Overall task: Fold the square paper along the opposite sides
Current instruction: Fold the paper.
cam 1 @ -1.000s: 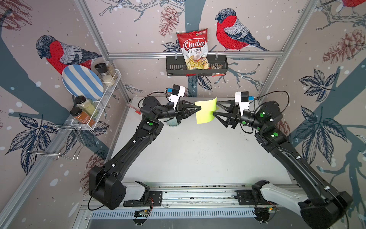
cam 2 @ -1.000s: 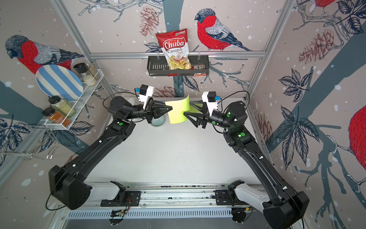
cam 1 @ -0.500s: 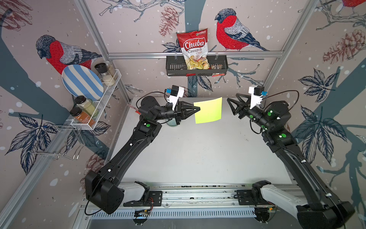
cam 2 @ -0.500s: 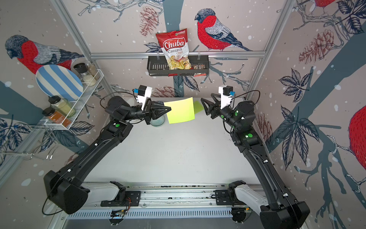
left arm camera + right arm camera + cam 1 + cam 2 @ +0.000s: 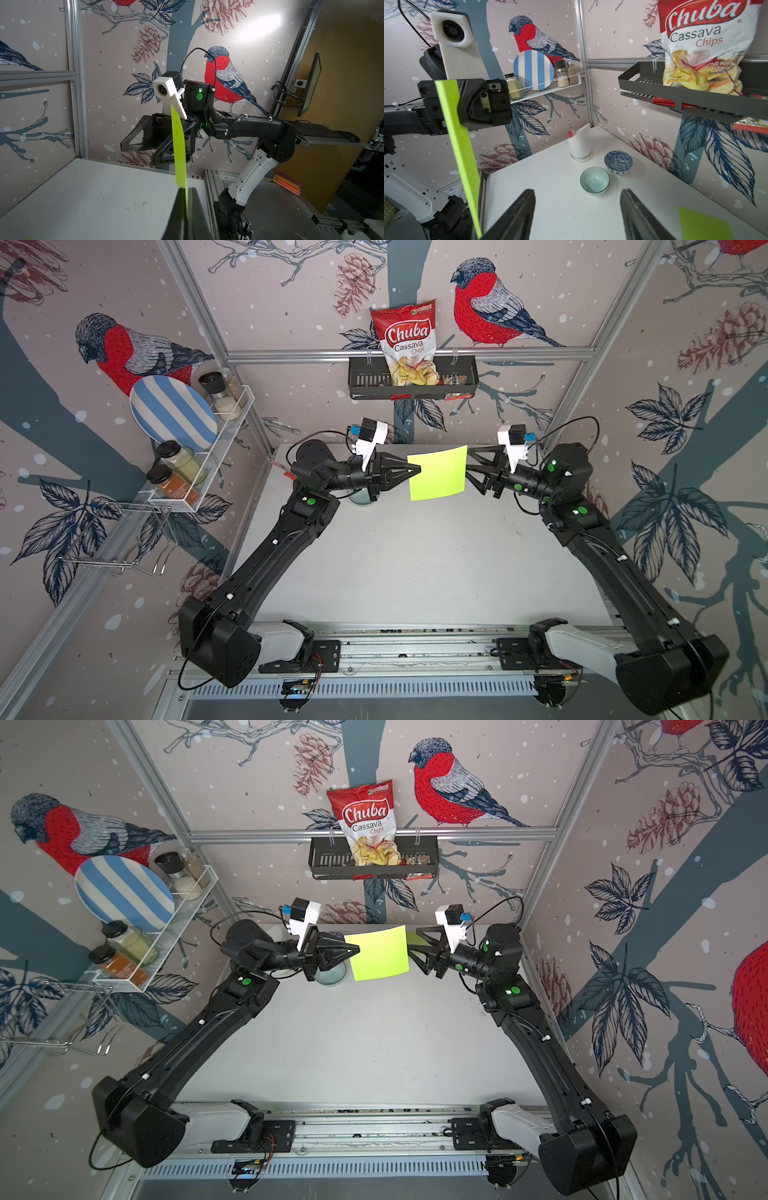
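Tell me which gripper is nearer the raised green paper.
Left. The left gripper is shut on one edge of the raised green paper; the right gripper is open beside the opposite edge, not gripping it.

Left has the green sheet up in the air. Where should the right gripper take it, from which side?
I'd take the paper at the middle of its free edge, opposite where the left gripper pinches it, coming from the right arm's side. It hangs upright, so the open right gripper should straddle its faces; the right wrist view shows it outside the fingers, so shift across first.
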### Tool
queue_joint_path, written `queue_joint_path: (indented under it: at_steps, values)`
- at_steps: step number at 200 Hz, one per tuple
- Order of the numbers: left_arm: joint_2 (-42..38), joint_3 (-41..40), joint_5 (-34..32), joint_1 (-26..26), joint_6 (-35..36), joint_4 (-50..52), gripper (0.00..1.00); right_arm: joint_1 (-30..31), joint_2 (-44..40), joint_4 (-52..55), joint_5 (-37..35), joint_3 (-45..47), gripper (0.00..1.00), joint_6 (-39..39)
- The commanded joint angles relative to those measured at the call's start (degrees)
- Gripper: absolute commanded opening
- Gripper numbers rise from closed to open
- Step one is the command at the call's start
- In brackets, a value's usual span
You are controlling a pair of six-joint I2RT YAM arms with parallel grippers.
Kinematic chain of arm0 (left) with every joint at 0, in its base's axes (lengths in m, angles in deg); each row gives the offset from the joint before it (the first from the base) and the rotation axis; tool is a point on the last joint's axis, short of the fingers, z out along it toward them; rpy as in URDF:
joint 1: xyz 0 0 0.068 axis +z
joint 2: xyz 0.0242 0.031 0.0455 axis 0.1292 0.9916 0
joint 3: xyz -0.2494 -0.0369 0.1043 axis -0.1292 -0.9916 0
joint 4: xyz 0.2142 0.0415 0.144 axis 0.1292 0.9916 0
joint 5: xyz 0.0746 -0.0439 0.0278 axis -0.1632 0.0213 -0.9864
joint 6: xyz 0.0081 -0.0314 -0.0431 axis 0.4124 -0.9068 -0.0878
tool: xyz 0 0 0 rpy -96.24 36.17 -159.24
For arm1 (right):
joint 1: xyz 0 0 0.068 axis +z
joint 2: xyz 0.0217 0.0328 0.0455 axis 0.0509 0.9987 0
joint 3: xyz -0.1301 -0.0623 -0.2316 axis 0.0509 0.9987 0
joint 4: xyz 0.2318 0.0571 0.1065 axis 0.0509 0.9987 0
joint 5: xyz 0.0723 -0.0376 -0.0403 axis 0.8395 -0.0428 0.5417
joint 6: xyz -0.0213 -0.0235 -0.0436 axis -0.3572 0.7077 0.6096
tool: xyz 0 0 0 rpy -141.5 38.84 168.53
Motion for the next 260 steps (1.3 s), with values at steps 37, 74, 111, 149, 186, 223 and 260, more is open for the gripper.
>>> queue_joint_path:
  at_steps: [37,74,111,149,186,223,260]
  values:
    - [0.0,2.8,-3.6,-0.1,8.2,9.5,0.00,1.5,-1.4,0.2,6.4,-0.2,0.69,1.9]
    - [0.1,4.3,-7.8,-0.1,12.4,15.2,0.00,3.0,-1.9,1.4,7.7,-0.6,0.69,3.1]
    - [0.1,4.4,-9.1,-0.1,13.2,16.2,0.00,4.9,-1.4,3.0,8.0,-1.5,0.69,4.2]
    - [0.0,4.4,-9.9,-0.1,13.8,16.6,0.00,6.8,-0.6,4.3,7.9,-2.7,0.69,4.9]
    - [-0.1,4.4,-10.2,0.0,14.1,17.0,0.00,7.9,0.0,4.7,8.0,-3.3,0.69,5.0]
    - [0.0,4.4,-10.5,-0.1,14.3,17.1,0.00,9.0,0.6,5.3,7.7,-3.7,0.69,5.2]
    - [0.2,4.4,-10.4,0.0,14.2,17.1,0.00,10.2,1.3,5.6,7.6,-4.2,0.69,5.5]
